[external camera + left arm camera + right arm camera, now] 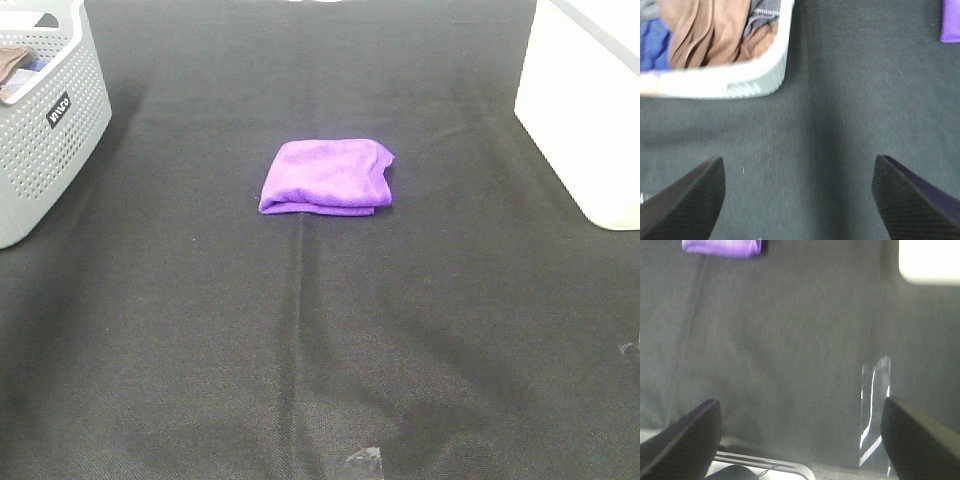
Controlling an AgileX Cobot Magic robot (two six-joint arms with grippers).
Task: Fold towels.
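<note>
Your left gripper [799, 192] is standing with its jaws spread wide, and nothing is sitting between them; only the dark table cloth [840, 100] is showing in the gap. The two black ribbed fingers [695, 200] are touching nothing that the left wrist view shows. Ahead of them the pale basket [755, 75] is lying close, with brown, grey and blue fabric piled inside it, and a sliver of the purple towel [951, 22] is peeking in at the far corner of that view, well apart from the jaws.

Your right gripper [800, 432] is likewise hanging open, jaws spread wide and holding nothing. Its fingers [692, 437] are framing bare dark cloth and a strip of shiny clear tape [874, 405] stuck to the table near one finger. The towel [722, 247] is lying far ahead of this gripper, and a white box [930, 262] is showing off to the side.

From the high camera you are seeing neither gripper. The towel [328, 176] is resting folded into a compact bundle around the middle of the table [300, 330], toward the far side, its layered edges facing the near side. The grey perforated basket [50, 130] is standing at the far left and the white box [585, 110] at the far right, both well apart from the towel.
</note>
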